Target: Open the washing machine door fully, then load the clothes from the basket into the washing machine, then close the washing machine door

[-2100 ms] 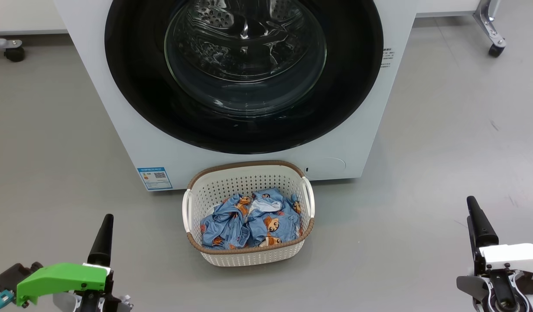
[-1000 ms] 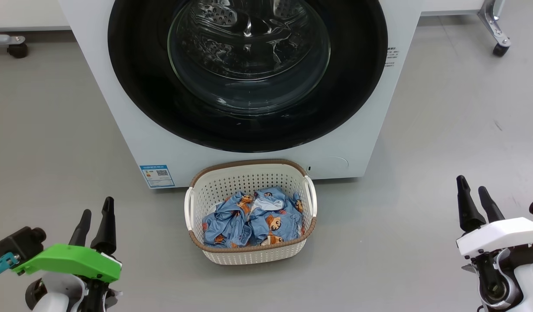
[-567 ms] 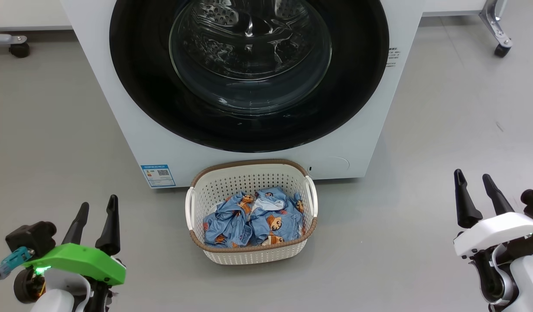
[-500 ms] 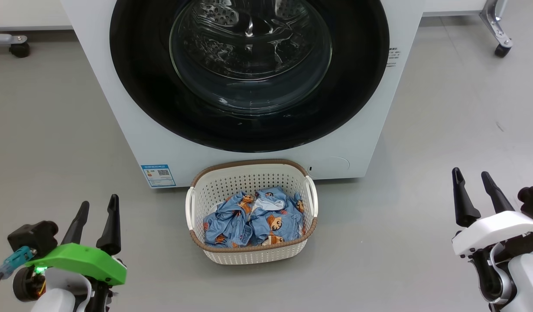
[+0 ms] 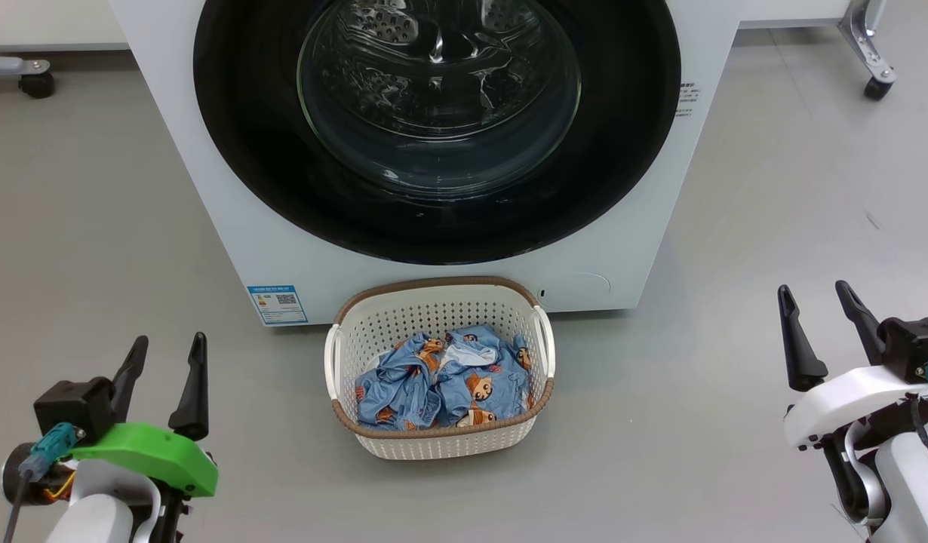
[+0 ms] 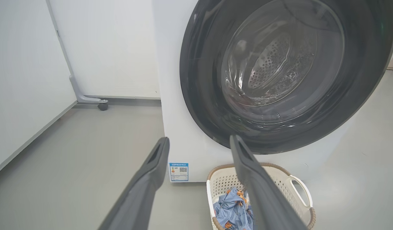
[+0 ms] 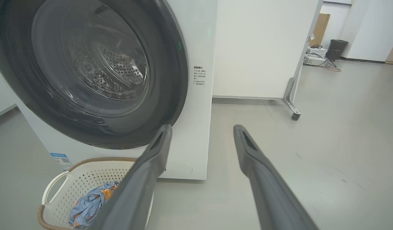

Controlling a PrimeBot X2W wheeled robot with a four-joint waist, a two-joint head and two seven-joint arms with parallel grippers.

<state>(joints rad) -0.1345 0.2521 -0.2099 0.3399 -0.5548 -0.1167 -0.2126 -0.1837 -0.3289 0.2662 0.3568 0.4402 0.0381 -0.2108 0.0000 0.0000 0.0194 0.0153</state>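
Ahead of left gripper [image 5: 170, 339] and right gripper [image 5: 812, 287], both spread apart and empty: door [image 5: 245, 151], shut; between them, basket [image 5: 434, 449] with clothes [image 5: 441, 381] (right under the door). Could slip off glossy rim, or catch basket while swinging door.

Grey floor [image 5: 94, 226]; castered white partitions [image 7: 257, 48]; far off, dark bin [image 7: 338, 48], cardboard box [image 7: 319, 28]

Top of the washing machine door [image 5: 437, 128] beyond the head view's upper edge; blue sticker [image 5: 277, 303] print illegibly small.
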